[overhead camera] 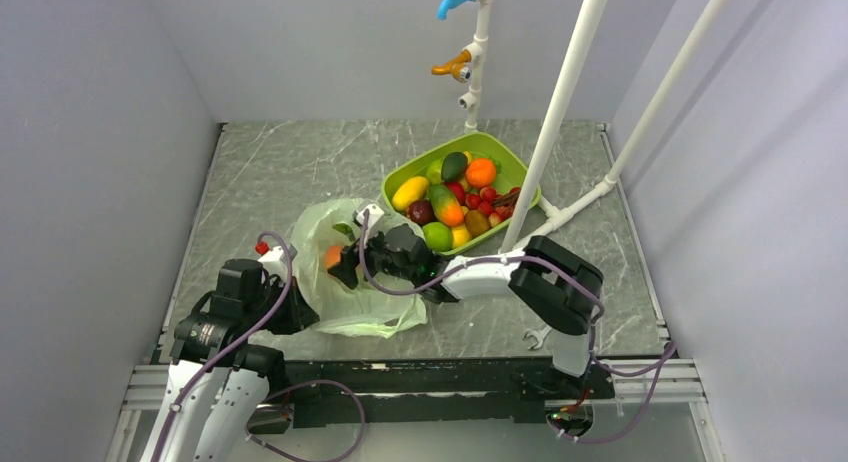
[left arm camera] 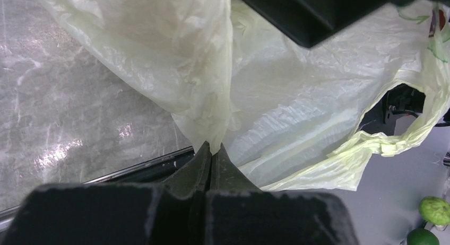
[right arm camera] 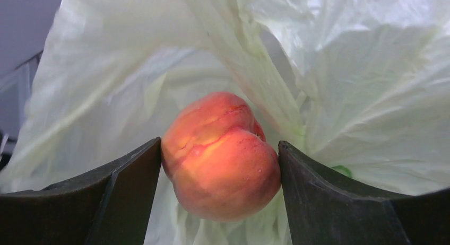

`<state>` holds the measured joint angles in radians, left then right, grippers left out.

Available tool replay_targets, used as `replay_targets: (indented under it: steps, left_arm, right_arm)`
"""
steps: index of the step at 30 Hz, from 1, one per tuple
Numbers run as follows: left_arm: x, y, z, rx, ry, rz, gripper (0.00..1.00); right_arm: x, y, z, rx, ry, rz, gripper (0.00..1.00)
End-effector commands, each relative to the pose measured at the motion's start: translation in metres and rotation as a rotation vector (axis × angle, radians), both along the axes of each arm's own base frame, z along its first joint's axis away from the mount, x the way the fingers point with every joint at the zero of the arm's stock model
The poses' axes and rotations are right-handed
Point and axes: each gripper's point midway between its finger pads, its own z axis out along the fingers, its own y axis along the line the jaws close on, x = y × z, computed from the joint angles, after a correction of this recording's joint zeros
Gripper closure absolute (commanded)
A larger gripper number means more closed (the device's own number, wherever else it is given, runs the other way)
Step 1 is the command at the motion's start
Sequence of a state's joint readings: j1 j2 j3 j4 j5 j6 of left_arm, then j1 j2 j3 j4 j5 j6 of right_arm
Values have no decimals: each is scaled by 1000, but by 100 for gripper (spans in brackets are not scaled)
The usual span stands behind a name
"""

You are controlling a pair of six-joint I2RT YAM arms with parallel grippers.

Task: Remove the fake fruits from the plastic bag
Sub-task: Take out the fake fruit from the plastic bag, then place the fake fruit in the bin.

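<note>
The pale-green plastic bag (overhead camera: 350, 282) lies crumpled on the table between the arms. My left gripper (left arm camera: 212, 149) is shut on a fold of the plastic bag (left arm camera: 201, 70) at its left side. My right gripper (right arm camera: 219, 149) reaches into the bag's mouth and is shut on a pink-orange peach (right arm camera: 220, 155), both fingers against its sides. The peach (overhead camera: 333, 255) shows at the tip of the right gripper (overhead camera: 345, 262) in the top view. No other fruit shows inside the bag.
A green tray (overhead camera: 400, 174) at the back right holds several fruits, among them an avocado (overhead camera: 454, 165), an orange one (overhead camera: 481, 172) and a yellow one (overhead camera: 410, 192). White pipes (overhead camera: 560, 112) rise beside the tray. A small red piece (overhead camera: 262, 248) sits by the left arm.
</note>
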<state>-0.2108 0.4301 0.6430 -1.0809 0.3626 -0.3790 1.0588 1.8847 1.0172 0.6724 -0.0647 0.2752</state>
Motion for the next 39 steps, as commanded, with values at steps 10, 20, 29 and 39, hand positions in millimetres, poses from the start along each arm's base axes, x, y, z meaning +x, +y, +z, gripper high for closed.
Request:
replay_targets:
  steps: [10, 20, 29, 39]
  left_arm:
    - [4, -2, 3, -11, -22, -13, 100]
    - [4, -3, 3, -12, -19, -15, 100]
    - [4, -2, 3, -12, -26, -11, 100]
    - [4, -3, 3, -14, -25, -15, 100]
  right_arm:
    - [-67, -53, 94, 125, -54, 188, 100]
    - [-21, -104, 154, 92, -204, -141, 100]
    - [53, -184, 142, -62, -211, -652, 100]
    - [127, -235, 116, -152, -119, -930, 100]
